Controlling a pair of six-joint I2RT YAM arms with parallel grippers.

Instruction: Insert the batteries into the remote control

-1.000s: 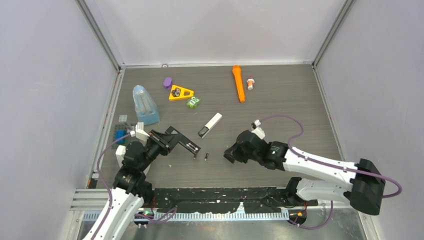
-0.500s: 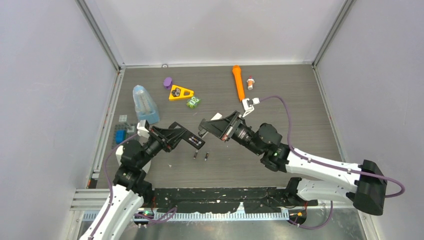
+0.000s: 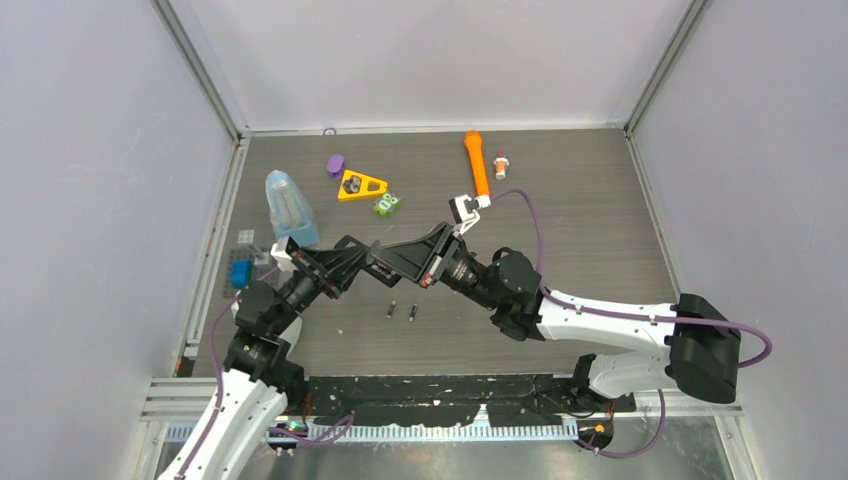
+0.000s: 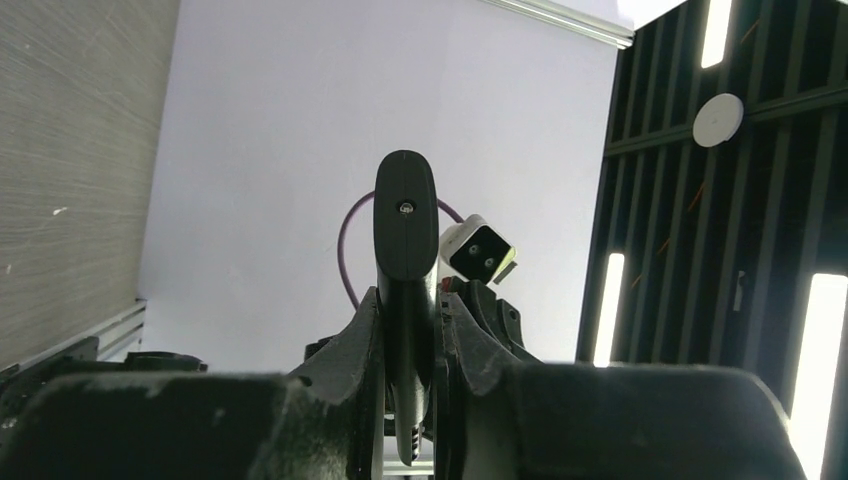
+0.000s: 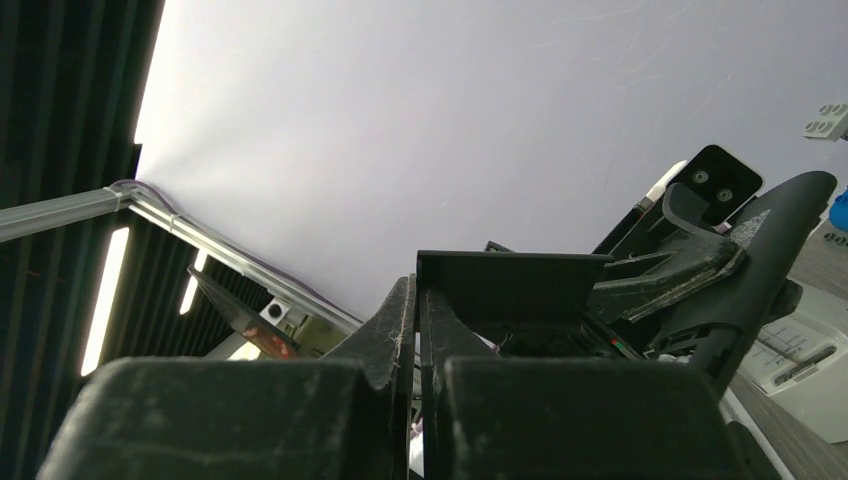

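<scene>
Two batteries (image 3: pixel 391 311) (image 3: pixel 413 314), tiny dark cylinders, lie side by side on the table in front of both grippers. My left gripper (image 3: pixel 345 264) (image 4: pixel 410 300) is shut on a slim black bar (image 4: pixel 405 225) with a rounded tip, held up off the table. My right gripper (image 3: pixel 425 262) (image 5: pixel 417 285) is shut on a thin black flat plate (image 5: pixel 510 272), raised and almost touching the bar's end. The white-silver object is hidden behind the right gripper.
At the back lie an orange torch (image 3: pixel 477 165), a small white-red figure (image 3: pixel 501 164), a purple piece (image 3: pixel 335 164), a yellow triangle (image 3: pixel 361 185) and a green block (image 3: pixel 387 205). A clear blue-based container (image 3: pixel 288 210) and blue bricks (image 3: pixel 240 270) sit at the left.
The right arm swung from low at centre-right up and leftward with the black plate, meeting the left gripper. The left gripper lifted its bar slightly. The white bar became covered.
</scene>
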